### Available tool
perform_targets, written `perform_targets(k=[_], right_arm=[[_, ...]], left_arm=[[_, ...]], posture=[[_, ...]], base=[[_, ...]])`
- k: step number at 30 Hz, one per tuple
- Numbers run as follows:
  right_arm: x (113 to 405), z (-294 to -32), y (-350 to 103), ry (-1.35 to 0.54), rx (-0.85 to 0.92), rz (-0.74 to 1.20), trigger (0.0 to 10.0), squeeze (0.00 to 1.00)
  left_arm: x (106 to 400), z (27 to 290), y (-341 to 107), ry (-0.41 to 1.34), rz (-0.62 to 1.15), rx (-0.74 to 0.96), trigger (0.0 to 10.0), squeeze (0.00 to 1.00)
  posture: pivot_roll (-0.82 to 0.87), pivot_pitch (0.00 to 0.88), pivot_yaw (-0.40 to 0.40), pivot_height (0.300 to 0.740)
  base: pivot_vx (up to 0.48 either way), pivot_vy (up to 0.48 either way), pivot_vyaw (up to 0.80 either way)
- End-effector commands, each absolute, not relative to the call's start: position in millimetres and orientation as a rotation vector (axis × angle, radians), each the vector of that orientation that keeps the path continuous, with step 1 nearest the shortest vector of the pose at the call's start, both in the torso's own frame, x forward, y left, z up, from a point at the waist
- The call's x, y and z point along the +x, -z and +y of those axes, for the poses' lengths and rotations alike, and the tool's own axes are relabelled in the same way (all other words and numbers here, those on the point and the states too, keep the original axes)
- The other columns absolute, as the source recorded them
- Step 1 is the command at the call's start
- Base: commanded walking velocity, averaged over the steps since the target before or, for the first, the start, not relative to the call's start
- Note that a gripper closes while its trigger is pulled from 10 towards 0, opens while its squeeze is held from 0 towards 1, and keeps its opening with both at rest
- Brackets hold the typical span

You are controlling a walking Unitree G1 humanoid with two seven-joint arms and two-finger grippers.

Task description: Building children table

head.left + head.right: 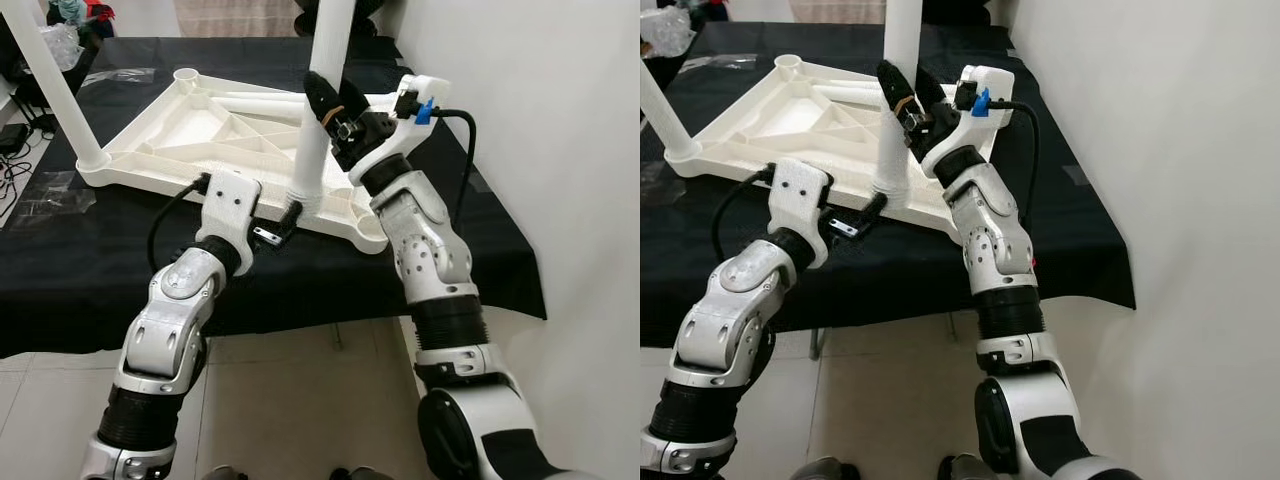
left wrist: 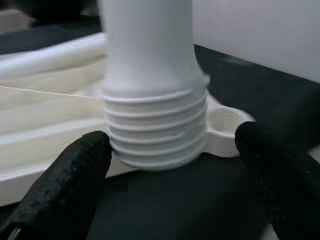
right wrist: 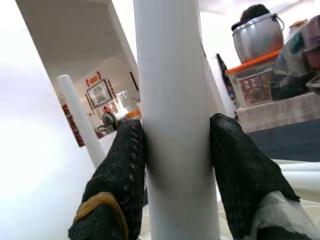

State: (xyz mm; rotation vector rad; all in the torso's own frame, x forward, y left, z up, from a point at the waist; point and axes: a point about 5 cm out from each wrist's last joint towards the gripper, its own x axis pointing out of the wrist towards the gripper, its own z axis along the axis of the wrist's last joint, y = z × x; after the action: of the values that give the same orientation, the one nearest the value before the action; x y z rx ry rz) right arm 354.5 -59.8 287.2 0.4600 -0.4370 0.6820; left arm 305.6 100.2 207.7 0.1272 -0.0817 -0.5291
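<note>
Standing near-upright, the leg (image 1: 322, 110) is clenched mid-shaft in the right gripper (image 1: 335, 105), its threaded end at the corner socket at the tabletop's (image 1: 180, 150) 5 o'clock on the counter (image 1: 300, 285). The left gripper (image 2: 170, 165), jaws released, flanks the threads, which look not yet seated.

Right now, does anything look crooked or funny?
Yes. The leg held by the right claw isn't screwed in: its threads are bare, beside the socket, not in it.
</note>
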Motion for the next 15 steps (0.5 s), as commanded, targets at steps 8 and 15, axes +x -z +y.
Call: perform_targets(k=[8,15], right_arm=[[345,-53,-293,-0.736,0.476,-0.446,0.0,0.00],[335,-53,-291,-0.766,0.480,-0.430,0.0,0.00]], left_arm=[[299,87,-194,0.605,-0.031,0.155,10.0,0.00],[318,111,-206,0.449,-0.092,0.174,10.0,0.00]], posture=[[0.02,0.102,-0.068,0.740],[0.01,0.103,-0.071,0.740]], base=[[0.000,0.000,0.00],[0.000,0.000,0.00]])
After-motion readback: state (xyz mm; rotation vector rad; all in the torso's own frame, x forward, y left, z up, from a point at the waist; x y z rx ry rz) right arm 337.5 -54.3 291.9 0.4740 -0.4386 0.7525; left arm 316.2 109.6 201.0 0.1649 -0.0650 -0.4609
